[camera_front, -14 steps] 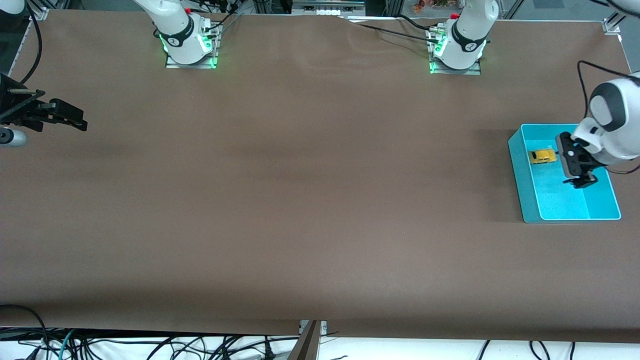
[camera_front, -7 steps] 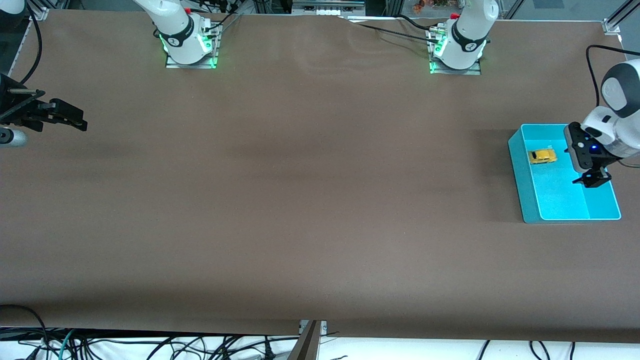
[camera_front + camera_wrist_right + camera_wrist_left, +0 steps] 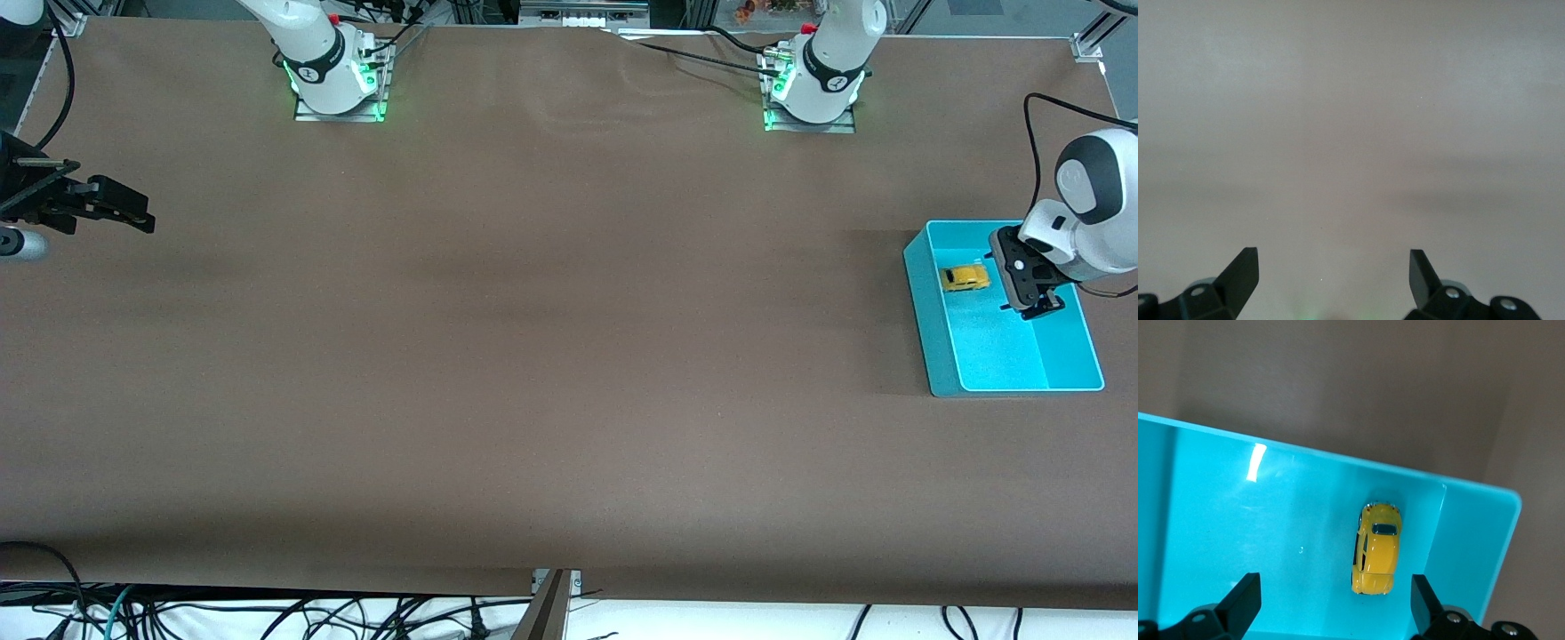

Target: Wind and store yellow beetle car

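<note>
Brown table (image 3: 533, 356); glossy yellow beetle car (image 3: 1376, 550), dark-windowed, below open, empty left gripper (image 3: 1331, 607).

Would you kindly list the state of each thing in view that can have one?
yellow beetle car: on its wheels in the bin, ungripped.
turquoise bin: open-topped, holding only the car.
left gripper: open, over the bin.
right gripper: open, empty, waiting at the right arm's table end.

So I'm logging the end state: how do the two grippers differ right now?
The left gripper hangs over the turquoise bin, beside the yellow beetle car lying inside; the right gripper waits over bare table at the right arm's end. Both are open and hold nothing.
</note>
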You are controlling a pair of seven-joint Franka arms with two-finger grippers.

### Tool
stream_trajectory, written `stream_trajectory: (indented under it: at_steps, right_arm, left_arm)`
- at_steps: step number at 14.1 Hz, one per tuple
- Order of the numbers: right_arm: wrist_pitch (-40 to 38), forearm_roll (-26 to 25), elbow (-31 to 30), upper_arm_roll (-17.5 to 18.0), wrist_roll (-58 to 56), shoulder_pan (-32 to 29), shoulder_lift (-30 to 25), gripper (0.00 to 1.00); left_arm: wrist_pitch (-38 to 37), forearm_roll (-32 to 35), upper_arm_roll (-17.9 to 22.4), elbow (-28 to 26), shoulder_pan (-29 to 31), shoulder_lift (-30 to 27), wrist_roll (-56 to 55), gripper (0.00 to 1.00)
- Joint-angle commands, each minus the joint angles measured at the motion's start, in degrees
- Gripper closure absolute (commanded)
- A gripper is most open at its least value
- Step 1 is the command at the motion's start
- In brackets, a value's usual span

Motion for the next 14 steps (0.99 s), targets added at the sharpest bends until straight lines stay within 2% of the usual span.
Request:
stream_trajectory:
  at_steps: [1,3,5,10,12,14]
  right_arm:
    - [-0.62,0.77,1.04,-0.26,0.21,-0.06,0.25,0.0]
    - [-0.71,0.69,1.04,-0.26,0.12,-0.06,0.33,0.0]
    - [-0.71,0.77,1.04,-0.26,0.21,-0.06,0.25,0.0]
    - [-0.62,0.77,1.04,-0.26,0.12,-0.06,0.25,0.0]
    - [-0.62,0.77,1.04,-0.26,0.12,-0.06,0.33,0.0]
    - [-0.62,0.77,1.04,-0.26,0.12,-0.06,0.25,0.0]
  left_arm:
    - [-7.94,-0.59,0.01,0.51,-7.63,-11.18,-19.44,0.01]
    - [-10.49,-0.5,-0.52,2.08,-12.12,-14.46,-33.86,0.01]
    - [-15.49,-0.76,-1.65,5.68,-15.03,-15.08,-47.32,0.01]
    - [-25.06,-0.67,-8.33,10.87,-16.62,-19.38,-76.15,0.03]
    - [-30.87,-0.76,-9.48,14.99,-16.71,-19.57,-84.27,0.02]
    - [-33.08,-3.29,-9.83,16.24,-16.19,-20.18,-87.27,0.0]
